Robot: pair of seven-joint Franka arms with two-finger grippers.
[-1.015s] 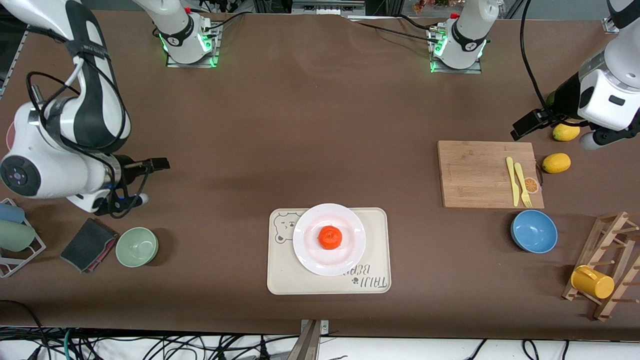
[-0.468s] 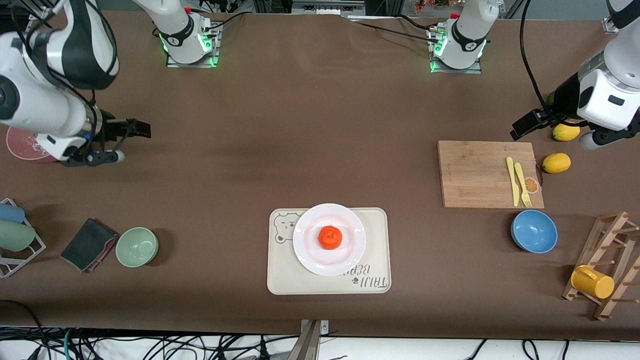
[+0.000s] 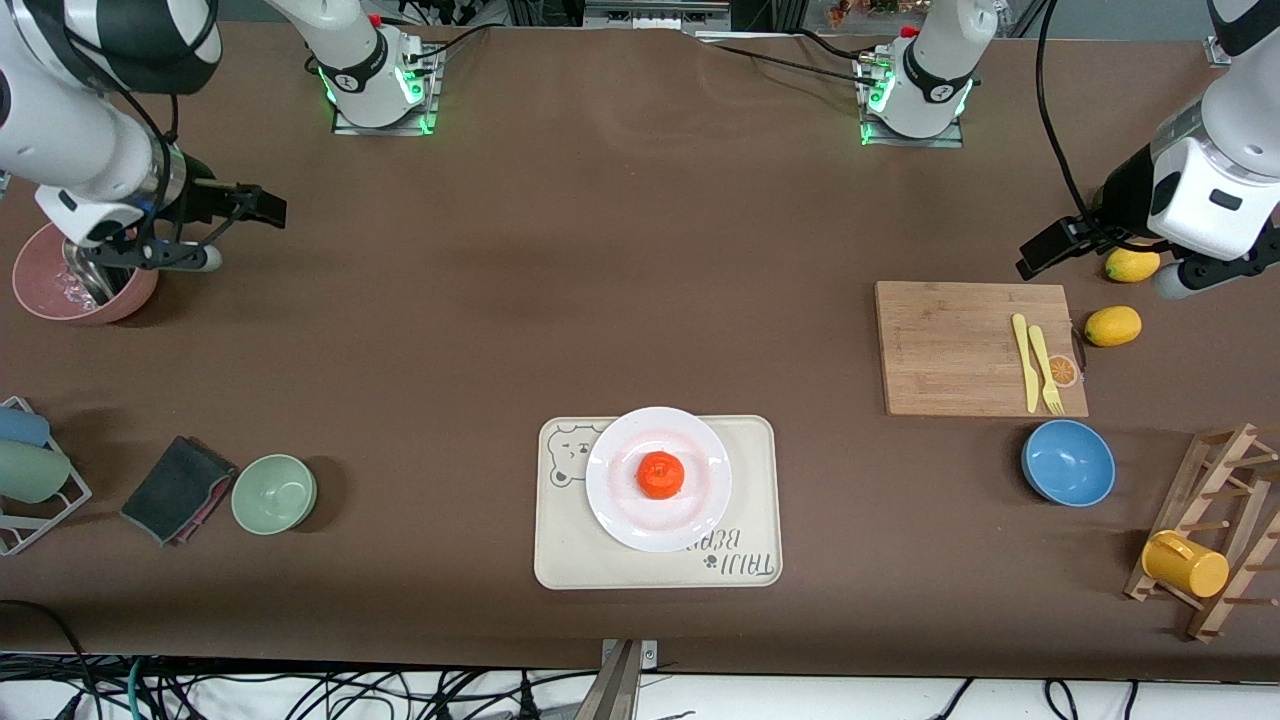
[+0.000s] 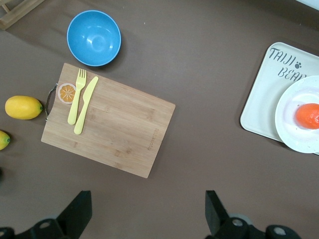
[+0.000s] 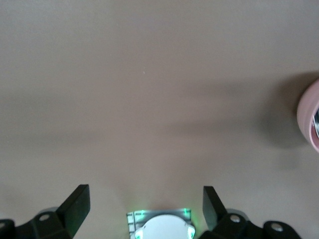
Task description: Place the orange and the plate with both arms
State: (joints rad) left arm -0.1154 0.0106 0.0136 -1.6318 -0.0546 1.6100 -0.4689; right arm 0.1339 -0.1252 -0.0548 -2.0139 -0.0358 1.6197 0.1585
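Observation:
The orange (image 3: 660, 474) sits in the middle of the white plate (image 3: 615, 455). The plate rests on a cream bear-print tray (image 3: 570, 545) near the front edge. Both also show at the edge of the left wrist view, the orange (image 4: 309, 115) on the plate (image 4: 286, 112). My left gripper (image 3: 1185, 278) hangs open and empty over bare table by the cutting board's corner; its jaws (image 4: 148, 204) stand wide apart. My right gripper (image 3: 185, 258) is open and empty over the table beside a pink bowl (image 3: 70, 290); its jaws (image 5: 145, 199) stand wide apart.
A wooden cutting board (image 3: 950, 345) carries a yellow knife and fork (image 3: 1040, 365). Two lemons (image 3: 1112, 325) lie beside it and a blue bowl (image 3: 1068, 462) sits nearer the camera. A green bowl (image 3: 273, 492), a dark cloth (image 3: 175, 488) and a wooden rack (image 3: 1215, 530) stand near the table's ends.
My right arm has swung away from the green bowl and cloth to the pink bowl, farther from the front camera. The left arm has hardly moved. Orange and plate stay put.

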